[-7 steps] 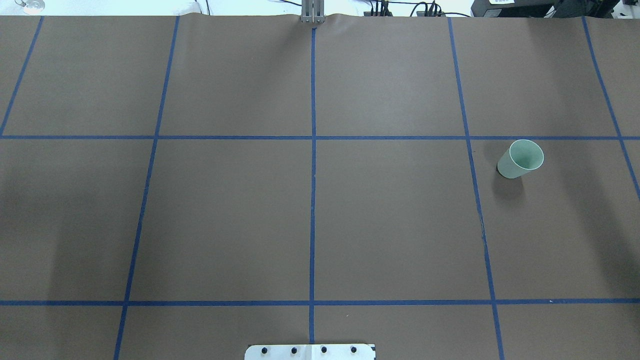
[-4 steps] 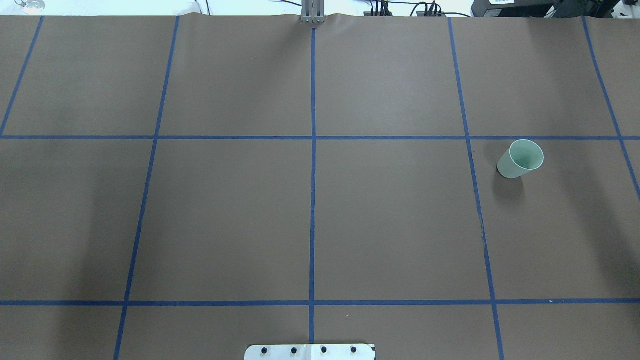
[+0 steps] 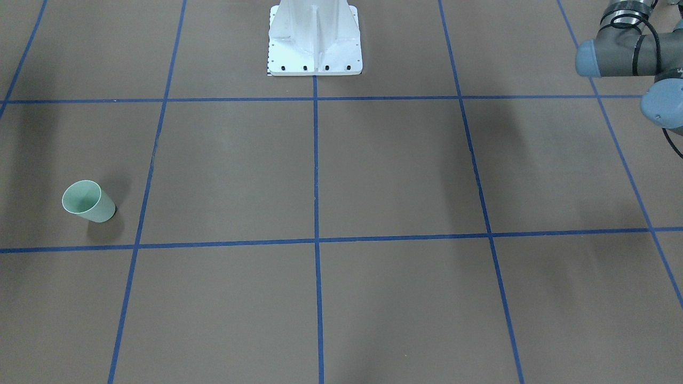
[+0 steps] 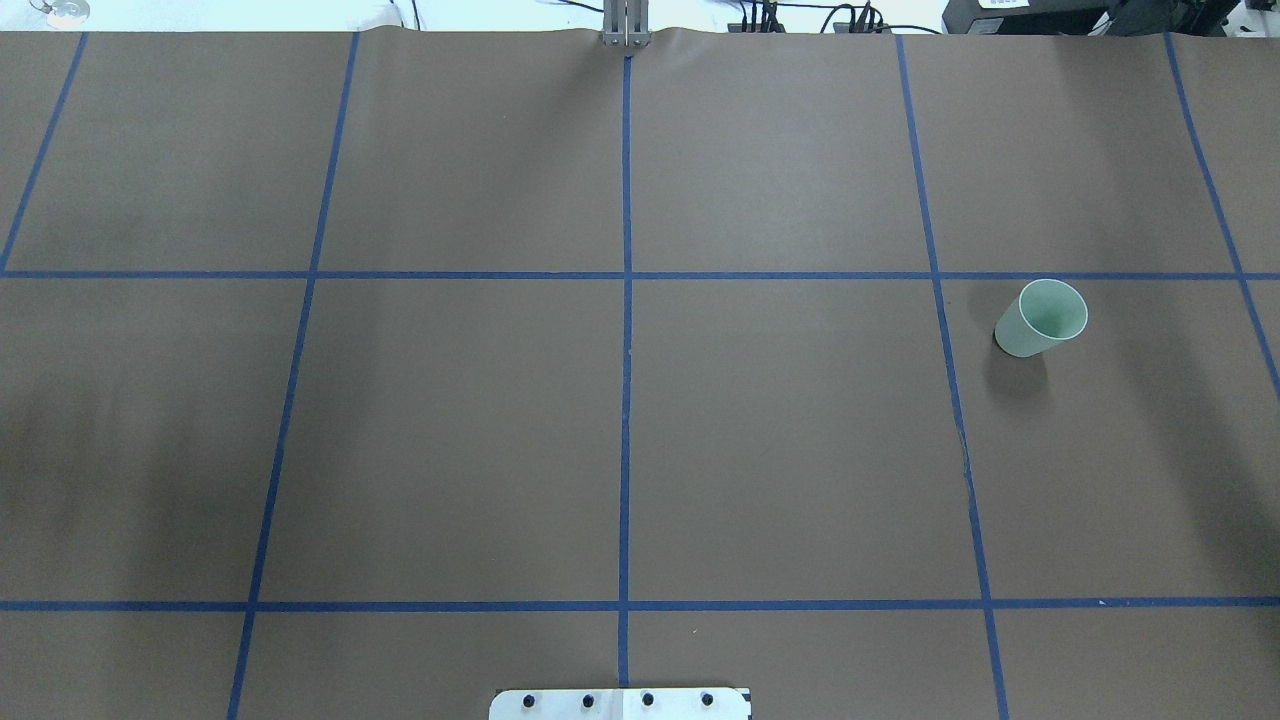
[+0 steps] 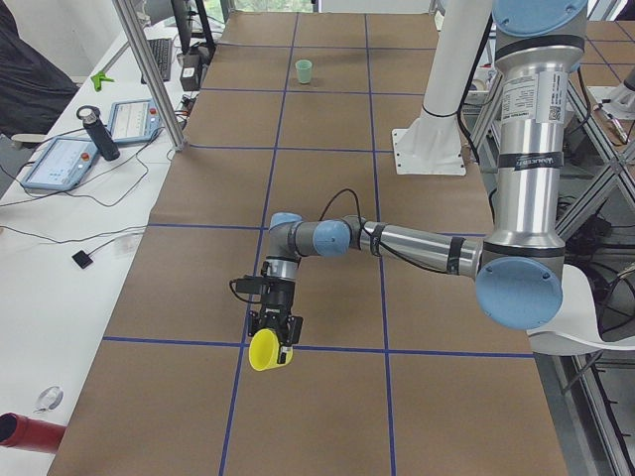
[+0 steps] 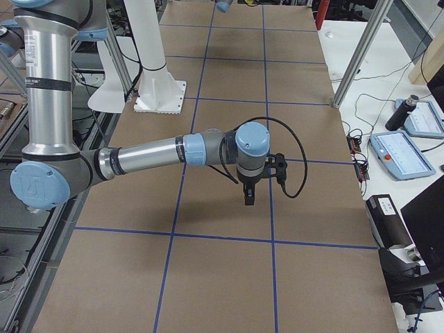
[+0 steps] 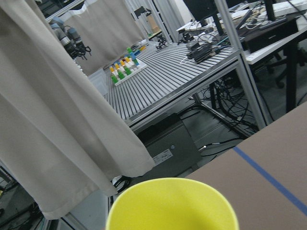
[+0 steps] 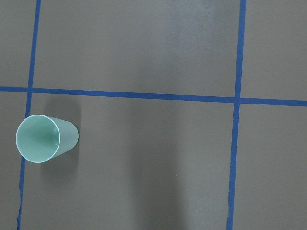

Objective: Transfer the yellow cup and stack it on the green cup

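The pale green cup (image 4: 1040,318) stands upright on the brown table at the right; it also shows in the front view (image 3: 88,201), far off in the left side view (image 5: 304,71), and at the left of the right wrist view (image 8: 45,139). The yellow cup (image 5: 266,350) hangs tilted at my left gripper (image 5: 277,327) well above the table; its rim fills the bottom of the left wrist view (image 7: 172,206). The left fingers are not fully shut. My right gripper (image 6: 248,200) points down over bare table, and its state cannot be told.
The white robot base (image 3: 315,42) stands at the table's near middle edge. Blue tape lines grid the brown table (image 4: 780,450). A side bench with tablets (image 5: 89,139) and a metal frame post (image 5: 149,69) runs along the far edge.
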You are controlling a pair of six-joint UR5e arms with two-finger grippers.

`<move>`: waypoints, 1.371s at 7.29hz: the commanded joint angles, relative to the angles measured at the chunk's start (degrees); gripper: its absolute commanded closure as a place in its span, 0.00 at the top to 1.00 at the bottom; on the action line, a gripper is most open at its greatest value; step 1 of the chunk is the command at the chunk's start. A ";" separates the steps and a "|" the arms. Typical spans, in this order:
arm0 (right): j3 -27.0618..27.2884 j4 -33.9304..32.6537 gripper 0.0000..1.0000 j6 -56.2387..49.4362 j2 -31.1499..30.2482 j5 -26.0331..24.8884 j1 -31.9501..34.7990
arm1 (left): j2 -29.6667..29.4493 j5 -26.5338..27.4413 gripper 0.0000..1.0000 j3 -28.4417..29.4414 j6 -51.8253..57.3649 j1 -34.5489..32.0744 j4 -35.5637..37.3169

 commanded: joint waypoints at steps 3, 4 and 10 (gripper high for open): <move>0.12 0.27 1.00 0.22 0.03 0.02 -0.05 | -5.29 -0.78 0.00 0.56 16.87 -0.03 -25.50; 0.03 0.54 1.00 0.22 0.73 0.02 -0.05 | -7.74 -0.96 0.00 0.56 20.04 0.06 -26.24; -8.57 1.41 0.99 16.20 20.92 -1.82 -12.08 | -16.62 -7.03 0.00 0.91 20.78 5.49 -32.66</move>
